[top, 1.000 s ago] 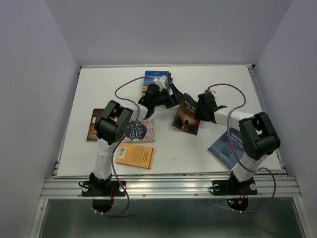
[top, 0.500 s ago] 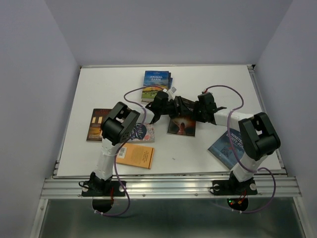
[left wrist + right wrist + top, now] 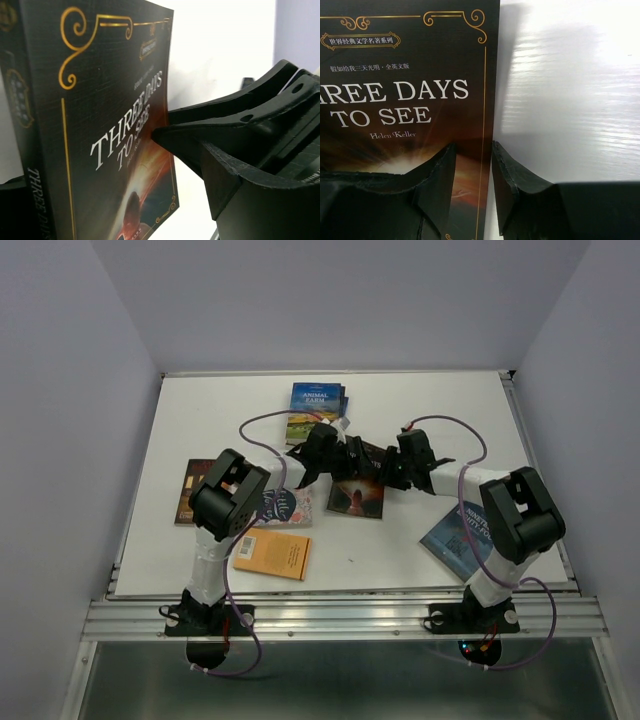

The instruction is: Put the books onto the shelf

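- Bench (image 3: 230, 410), top view: you see both arms reaching inward and meeting over its middle, where the dark book (image 3: 354, 496), titled "Three Days to See", lies between them with its far end at the two pincers.
- Left pincer (image 3: 345, 456): open around the dark book. In the left wrist view one finger (image 3: 200, 135) presses its tip against the front cover. The book, front cover turned toward the lens, fills the wide gap. You see the other finger only as a dark sliver at the lower left corner.
- Right pincer (image 3: 380, 472): closed on the dark book, with a narrow gap. In the right wrist view one finger (image 3: 432, 172) lies over the lower cover and the other sits just past the cover's right edge, so that edge runs between them. A broad shadow falls on the bench beside the book.
- Animal Farm stack (image 3: 314, 412): flat at the back middle of the bench, just behind the left pincer.
- Brown book (image 3: 188, 490): flat on the left side, partly hidden by the left arm's elbow.
- Floral book (image 3: 290, 508): flat, just left of the dark book, partly under the left arm.
- Orange book (image 3: 275, 554): flat near the front edge, just in front of the floral book.
- Blue book (image 3: 450, 530): flat on the right side, partly hidden by the right arm.
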{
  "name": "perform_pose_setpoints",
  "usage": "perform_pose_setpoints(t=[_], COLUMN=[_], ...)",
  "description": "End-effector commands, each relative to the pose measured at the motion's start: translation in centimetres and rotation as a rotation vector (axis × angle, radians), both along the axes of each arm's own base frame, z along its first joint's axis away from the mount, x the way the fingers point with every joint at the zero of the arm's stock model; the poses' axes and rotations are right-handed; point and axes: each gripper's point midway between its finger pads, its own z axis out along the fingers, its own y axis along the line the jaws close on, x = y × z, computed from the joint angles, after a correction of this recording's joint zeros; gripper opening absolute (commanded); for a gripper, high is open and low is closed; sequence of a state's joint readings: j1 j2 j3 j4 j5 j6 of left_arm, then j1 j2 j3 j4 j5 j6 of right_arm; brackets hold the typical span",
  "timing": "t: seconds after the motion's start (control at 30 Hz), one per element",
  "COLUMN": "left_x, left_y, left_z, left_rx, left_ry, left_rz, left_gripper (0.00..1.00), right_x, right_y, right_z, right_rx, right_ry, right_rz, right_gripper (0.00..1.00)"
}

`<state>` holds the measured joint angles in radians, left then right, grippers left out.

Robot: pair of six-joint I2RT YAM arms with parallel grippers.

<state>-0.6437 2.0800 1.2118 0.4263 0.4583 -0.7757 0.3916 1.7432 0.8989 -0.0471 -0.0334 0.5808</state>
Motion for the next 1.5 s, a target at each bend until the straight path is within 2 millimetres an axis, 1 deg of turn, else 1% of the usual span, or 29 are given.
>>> perform_pose_setpoints(t=[0.0, 0.03, 0.07, 0.1, 0.17, 0.2, 0.33, 0.4, 0.53, 0.6, 0.67, 0.7, 0.77, 0.8, 0.83, 0.87, 0.9, 1.03, 1.13, 1.17, 1.2, 1.23, 1.27, 1.33, 1.37, 1.4, 1.43, 1.47], left_x=[0.5, 0.3, 0.6, 0.7, 0.5, 0.4, -0.4, -0.2, -0.1, -0.2, -0.3, -0.2, -0.2, -0.2, -0.3, -0.4, -0.4, -0.9, -1.0, -0.8, -0.8, -0.7, -0.7, -0.3, -0.2, -0.2, 0.0, 0.1], left_y=[1.8, 2.1, 2.1, 2.8, 3.1, 3.1, 3.0, 3.2, 3.8, 3.9, 3.9, 4.3, 4.5, 4.5, 4.6, 4.5, 4.5, 4.4, 4.3, 4.1, 4.0, 3.8, 3.6, 3.3, 3.3, 3.3, 3.1, 3.1], left_z=[2.1, 2.3, 2.5, 2.2, 1.8, 1.7, 1.3, 1.6, 1.7, 1.6, 1.4, 1.3, 1.3, 1.5, 1.5, 1.7, 1.7, 2.3, 3.5, 4.1, 5.2, 6.0, 6.9, 9.1, 9.7, 10.7, 11.9, 12.5], left_rx=[0.116, 0.12, 0.121, 0.138, 0.145, 0.143, 0.12, 0.112, 0.11, 0.105, 0.103, 0.106, 0.105, 0.104, 0.105, 0.099, 0.098, 0.072, 0.038, 0.022, 0.005, -0.01, -0.029, -0.053, -0.059, -0.061, -0.07, -0.074], left_ry=[-0.093, -0.092, -0.104, -0.093, -0.079, -0.076, -0.04, -0.044, -0.044, -0.038, -0.034, -0.03, -0.028, -0.034, -0.033, -0.033, -0.033, -0.042, -0.07, -0.09, -0.115, -0.136, -0.163, -0.217, -0.234, -0.264, -0.294, -0.307], left_rz=[-0.018, -0.027, -0.029, -0.025, -0.043, -0.055, -0.094, -0.084, -0.078, -0.079, -0.078, -0.068, -0.064, -0.064, -0.064, -0.07, -0.071, -0.077, -0.074, -0.075, -0.08, -0.085, -0.098, -0.109, -0.114, -0.124, -0.128, -0.129], left_gripper=[0.77, 0.83, 0.83, 0.87, 0.95, 0.98, 0.99, 0.99, 0.99, 0.88, 0.74, 0.55, 0.38, 0.24, 0.17, 0.04, 0.0, 0.0, 0.0, 0.0, 0.0, 0.0, 0.0, 0.0, 0.0, 0.0, 0.0, 0.0], right_x=[-11.0, -11.0, -11.0, -11.1, -11.1, -11.2, -11.3, -11.4, -11.6, -11.6, -11.5, -11.5, -11.6, -11.7, -11.6, -11.8, -11.8, -12.0, -11.4, -10.8, -10.5, -9.9, -8.9, -7.9, -7.3, -6.8, -6.4, -6.1], right_y=[-3.4, -3.5, -3.6, -3.6, -3.5, -3.5, -3.5, -3.6, -3.7, -3.7, -3.8, -3.8, -3.8, -3.9, -3.9, -4.0, -4.0, -4.1, -4.2, -4.2, -4.2, -4.6, -4.7, -5.0, -5.5, -5.6, -5.8, -6.0], right_z=[-8.3, -8.3, -8.4, -8.5, -8.6, -8.8, -9.0, -9.2, -9.3, -9.2, -9.1, -9.1, -9.1, -9.1, -9.1, -9.1, -9.1, -9.0, -8.0, -6.9, -6.3, -5.6, -3.8, -1.8, -0.8, 1.2, 2.2, 3.2], right_rx=[-0.168, -0.171, -0.176, -0.178, -0.174, -0.174, -0.177, -0.182, -0.185, -0.183, -0.185, -0.185, -0.187, -0.187, -0.188, -0.19, -0.189, -0.192, -0.193, -0.191, -0.186, -0.204, -0.205, -0.208, -0.226, -0.217, -0.218, -0.219], right_ry=[0.429, 0.429, 0.428, 0.433, 0.438, 0.443, 0.453, 0.457, 0.46, 0.459, 0.456, 0.453, 0.454, 0.455, 0.453, 0.456, 0.458, 0.453, 0.41, 0.367, 0.346, 0.311, 0.243, 0.18, 0.139, 0.087, 0.054, 0.025], right_rz=[0.035, 0.032, 0.033, 0.033, 0.036, 0.035, 0.037, 0.035, 0.035, 0.037, 0.034, 0.034, 0.033, 0.033, 0.032, 0.032, 0.031, 0.027, 0.027, 0.023, 0.022, 0.009, -0.008, -0.03, -0.053, -0.069, -0.082, -0.1], right_gripper=[0.4, 0.4, 0.4, 0.4, 0.4, 0.4, 0.4, 0.4, 0.39, 0.39, 0.39, 0.39, 0.39, 0.39, 0.39, 0.39, 0.39, 0.39, 0.39, 0.4, 0.4, 0.41, 0.41, 0.41, 0.41, 0.41, 0.42, 0.43])
